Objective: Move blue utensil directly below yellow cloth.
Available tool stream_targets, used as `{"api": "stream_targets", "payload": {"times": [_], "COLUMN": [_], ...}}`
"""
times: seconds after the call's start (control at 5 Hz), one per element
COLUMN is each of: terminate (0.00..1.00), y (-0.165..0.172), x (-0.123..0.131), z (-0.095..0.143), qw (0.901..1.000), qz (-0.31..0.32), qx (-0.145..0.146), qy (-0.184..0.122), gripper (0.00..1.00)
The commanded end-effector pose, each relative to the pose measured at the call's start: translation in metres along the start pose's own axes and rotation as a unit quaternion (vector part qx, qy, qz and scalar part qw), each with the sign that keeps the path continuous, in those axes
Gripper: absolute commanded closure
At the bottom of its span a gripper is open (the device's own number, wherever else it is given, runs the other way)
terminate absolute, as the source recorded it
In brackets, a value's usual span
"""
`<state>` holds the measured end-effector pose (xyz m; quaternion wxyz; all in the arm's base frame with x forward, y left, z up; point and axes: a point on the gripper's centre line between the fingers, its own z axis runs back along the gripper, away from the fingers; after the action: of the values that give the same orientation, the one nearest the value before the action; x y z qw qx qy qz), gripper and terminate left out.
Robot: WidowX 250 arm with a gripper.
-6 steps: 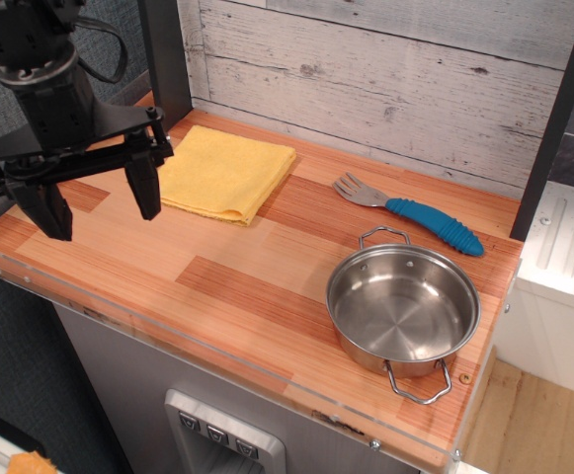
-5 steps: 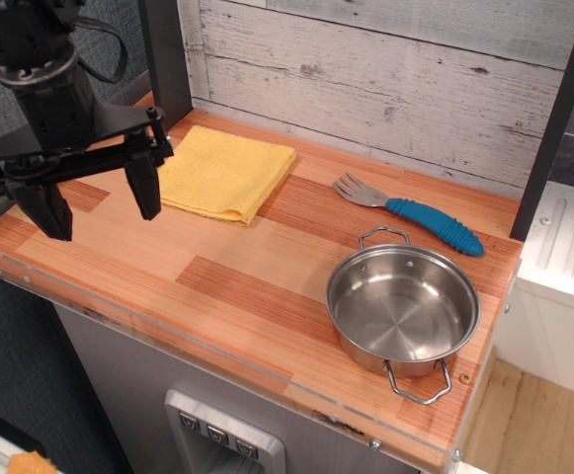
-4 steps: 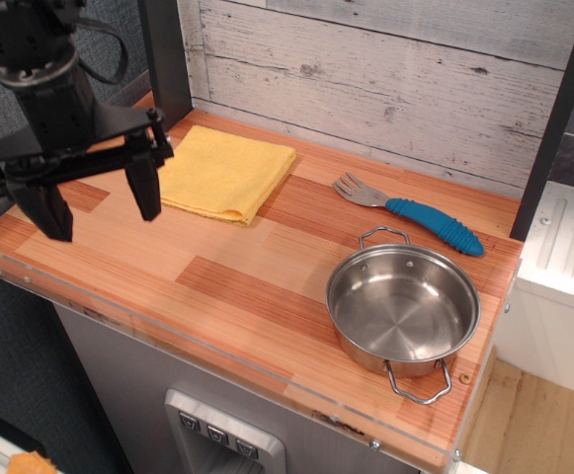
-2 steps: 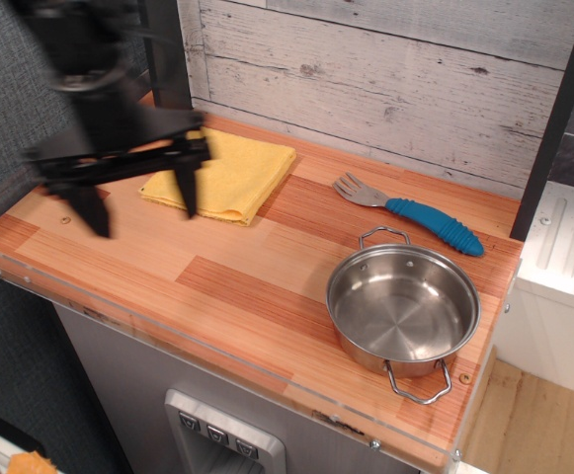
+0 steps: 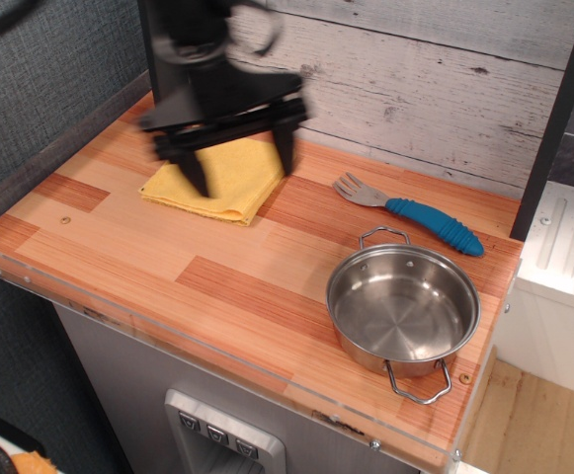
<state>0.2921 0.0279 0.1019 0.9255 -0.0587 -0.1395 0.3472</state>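
Observation:
The blue utensil [image 5: 415, 211], a small fork with a grey tined head and a ribbed blue handle, lies on the wooden counter at the back right, just behind the steel pot. The yellow cloth [image 5: 229, 181] lies folded flat at the back left, partly hidden by my gripper. My gripper [image 5: 241, 166] is open and empty, blurred by motion, hanging over the cloth with one finger [image 5: 196, 170] at its left and the other near its right edge. It is well left of the fork.
A steel pot [image 5: 403, 308] with two wire handles stands at the front right of the counter [image 5: 168, 267]. A whitewashed plank wall runs along the back. A dark post stands at the back left, another at the far right.
My gripper has swept from over the counter's left side to the right and toward the back, now above the yellow cloth. It stays open. The fork, cloth and pot have not moved.

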Motion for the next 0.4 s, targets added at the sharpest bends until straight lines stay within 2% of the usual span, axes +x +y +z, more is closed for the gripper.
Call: {"api": "stream_targets", "payload": {"times": [0.0, 0.2], "terminate": [0.0, 0.0], "y": [-0.049, -0.072], "x": [0.024, 0.026], "z": [-0.01, -0.032], "qw": [0.9965, 0.9972], "qz": [0.059, 0.068], "qx": [-0.042, -0.026], "qy": [-0.041, -0.016], "gripper": [0.0, 0.0]}}
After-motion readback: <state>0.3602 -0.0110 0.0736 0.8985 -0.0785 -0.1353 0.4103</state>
